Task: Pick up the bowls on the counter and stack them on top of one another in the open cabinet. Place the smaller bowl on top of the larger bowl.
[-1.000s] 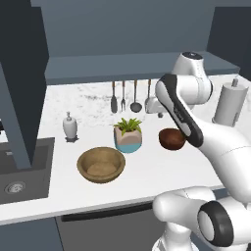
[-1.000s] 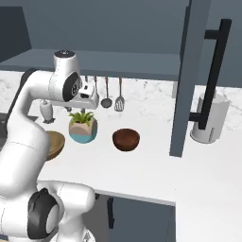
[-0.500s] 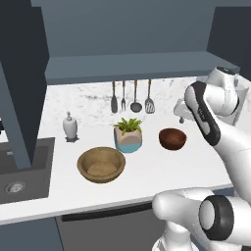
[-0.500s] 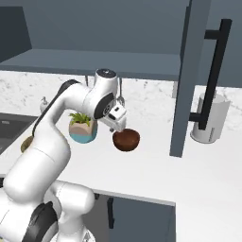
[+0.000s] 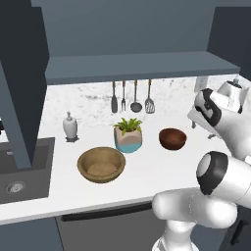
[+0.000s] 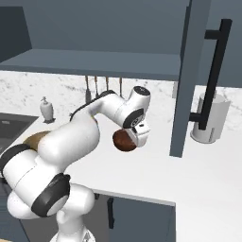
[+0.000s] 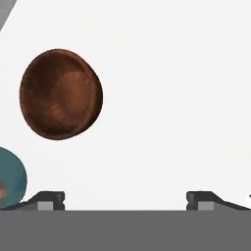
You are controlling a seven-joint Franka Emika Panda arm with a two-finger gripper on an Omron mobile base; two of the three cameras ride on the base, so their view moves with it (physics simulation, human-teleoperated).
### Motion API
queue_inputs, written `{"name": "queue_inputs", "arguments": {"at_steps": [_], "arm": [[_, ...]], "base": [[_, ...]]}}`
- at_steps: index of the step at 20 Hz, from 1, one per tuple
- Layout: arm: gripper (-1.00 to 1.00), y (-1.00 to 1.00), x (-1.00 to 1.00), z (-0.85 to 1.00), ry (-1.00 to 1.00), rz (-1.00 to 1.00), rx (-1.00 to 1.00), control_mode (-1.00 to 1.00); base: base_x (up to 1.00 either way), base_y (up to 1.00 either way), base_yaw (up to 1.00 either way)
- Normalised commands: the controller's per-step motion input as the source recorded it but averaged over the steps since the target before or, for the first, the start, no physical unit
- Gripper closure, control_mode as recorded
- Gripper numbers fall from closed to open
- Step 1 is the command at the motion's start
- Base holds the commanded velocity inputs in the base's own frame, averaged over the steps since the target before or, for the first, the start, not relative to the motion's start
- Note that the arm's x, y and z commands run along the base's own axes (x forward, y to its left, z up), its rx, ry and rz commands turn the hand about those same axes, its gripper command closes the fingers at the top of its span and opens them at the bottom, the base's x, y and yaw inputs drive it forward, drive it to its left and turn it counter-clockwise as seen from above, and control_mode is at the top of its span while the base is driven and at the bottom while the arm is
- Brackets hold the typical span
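The smaller bowl, glossy dark reddish-brown, sits on the white marble counter right of a plant pot. The larger bowl, wide and light tan, rests nearer the front edge to the left. My gripper hangs above the counter just right of the smaller bowl. In the hand view the fingertips stand wide apart, so the gripper is open with bare counter between them; the smaller bowl lies up and to the left. The open cabinet's slate-blue shelf runs above the counter.
A beige-and-teal plant pot stands between the bowls. Utensils hang on the back wall, a soap dispenser stands left, and a sink lies further left. The open cabinet door and a paper towel roll stand right.
The arm has swung right across the counter and lowered; the hand now hangs just right of the dark bowl. Both bowls stay where they were.
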Motion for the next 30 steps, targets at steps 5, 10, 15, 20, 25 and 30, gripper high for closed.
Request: {"name": "queue_inputs", "arguments": {"at_steps": [5, 10, 15, 20, 25, 30], "arm": [[-1.0, -0.01, 0.49, -0.41, 0.0, -0.03, 0.01, -1.0], [-1.0, 0.05, 0.23, -0.54, 0.01, 0.0, 0.0, -1.0], [-1.0, 0.13, 0.29, -0.52, 0.0, 0.0, 0.0, -1.0], [-1.0, 0.16, 0.4, -0.4, 0.0, 0.0, 0.0, -1.0], [-1.0, 0.06, 0.37, -0.36, 0.0, 0.0, 0.0, -1.0], [-1.0, 0.0, 0.35, -0.33, 0.0, 0.0, 0.0, -1.0]], "base": [[0.0, 0.0, 0.0], [0.0, 0.0, 0.0], [0.0, 0.0, 0.0], [0.0, 0.0, 0.0], [0.0, 0.0, 0.0], [0.0, 0.0, 0.0]]}}
